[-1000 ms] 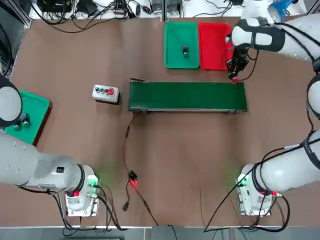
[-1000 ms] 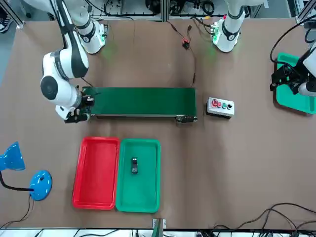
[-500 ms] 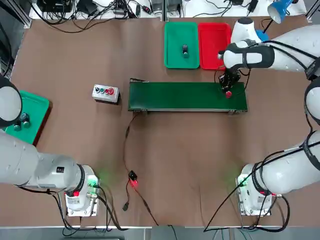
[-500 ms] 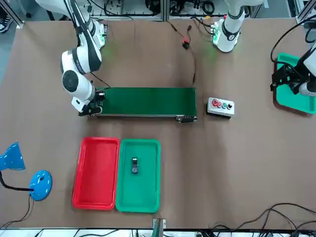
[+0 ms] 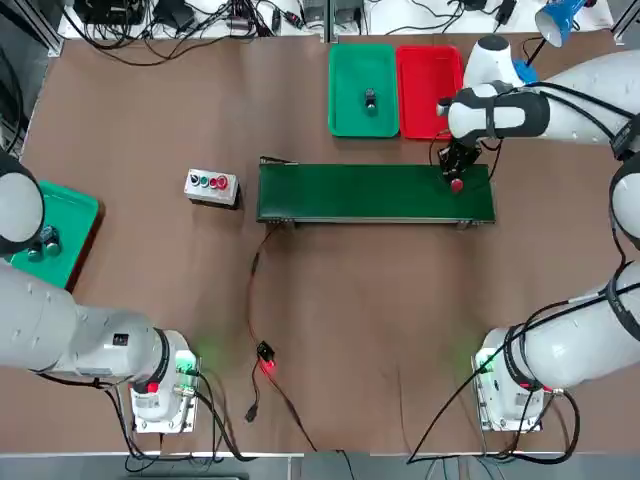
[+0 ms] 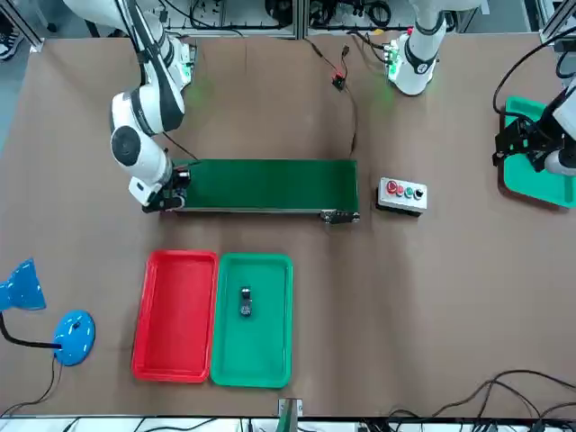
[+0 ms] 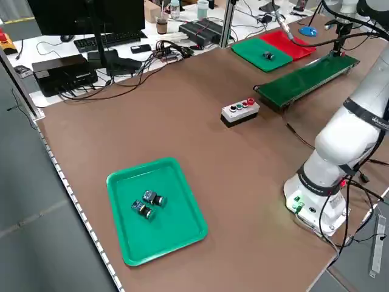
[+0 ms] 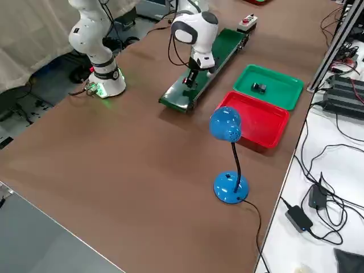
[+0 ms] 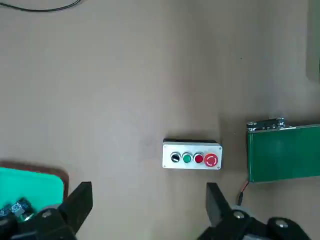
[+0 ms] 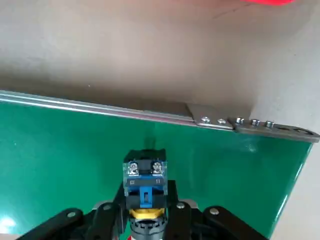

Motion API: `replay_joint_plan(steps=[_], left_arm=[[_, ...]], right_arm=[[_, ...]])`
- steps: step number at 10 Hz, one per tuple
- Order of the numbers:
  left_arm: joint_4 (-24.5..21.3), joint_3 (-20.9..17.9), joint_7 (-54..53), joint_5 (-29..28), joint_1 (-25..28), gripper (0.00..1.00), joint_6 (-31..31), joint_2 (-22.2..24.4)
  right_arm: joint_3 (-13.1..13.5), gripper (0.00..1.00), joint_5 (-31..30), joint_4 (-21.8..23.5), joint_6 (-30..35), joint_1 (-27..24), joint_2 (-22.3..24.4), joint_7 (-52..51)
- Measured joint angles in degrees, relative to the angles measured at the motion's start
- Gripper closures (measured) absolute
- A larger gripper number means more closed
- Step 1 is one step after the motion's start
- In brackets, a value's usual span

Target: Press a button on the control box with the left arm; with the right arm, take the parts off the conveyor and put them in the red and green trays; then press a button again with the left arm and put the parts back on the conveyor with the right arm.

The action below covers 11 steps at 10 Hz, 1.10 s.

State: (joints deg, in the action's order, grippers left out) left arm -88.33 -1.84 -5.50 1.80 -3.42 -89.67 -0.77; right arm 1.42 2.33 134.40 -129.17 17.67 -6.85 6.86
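Note:
My right gripper [image 5: 457, 180] hangs low over the right end of the green conveyor [image 5: 370, 193], shut on a part. The right wrist view shows that part [image 10: 144, 182] as a blue block with a yellow and red end, pinched between the fingers above the belt [image 10: 60, 150]. A small dark part [image 5: 369, 99] lies in the green tray [image 5: 350, 65]; the red tray [image 5: 425, 70] beside it holds nothing. Far to the left my left gripper [image 9: 147, 210] is open, well short of the control box [image 9: 192, 155] with its row of buttons.
A second green tray [image 7: 176, 225] with two parts [image 7: 146, 204] sits at the table's left edge under my left arm. A blue desk lamp [image 8: 227, 133] stands beyond the red tray. Cables [image 5: 262, 360] trail from the conveyor across the middle of the table.
My right gripper has carried the part from beside the conveyor's far right corner onto the belt's right end, then held nearly still. The left arm has not moved.

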Motion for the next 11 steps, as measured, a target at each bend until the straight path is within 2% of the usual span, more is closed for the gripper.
replay_joint_plan(steps=[7, 9, 11], left_arm=[[0.0, 0.0, 0.0, 0.0, -0.1, 0.00, 0.0, 0.0], [0.0, 0.0, 0.0, 0.0, -0.1, 0.00, 0.0, 0.0], [0.0, 0.0, 0.0, 0.0, -0.1, 0.00, 0.0, 0.0]], right_arm=[[0.0, 0.65, -0.4, 0.4, -0.7, 0.0, -1.0, -0.1], [0.0, 0.58, -0.4, 0.4, -0.7, 0.0, -1.0, -0.1], [0.0, 0.44, -0.4, 0.3, -0.8, 0.0, -1.0, -0.1]])
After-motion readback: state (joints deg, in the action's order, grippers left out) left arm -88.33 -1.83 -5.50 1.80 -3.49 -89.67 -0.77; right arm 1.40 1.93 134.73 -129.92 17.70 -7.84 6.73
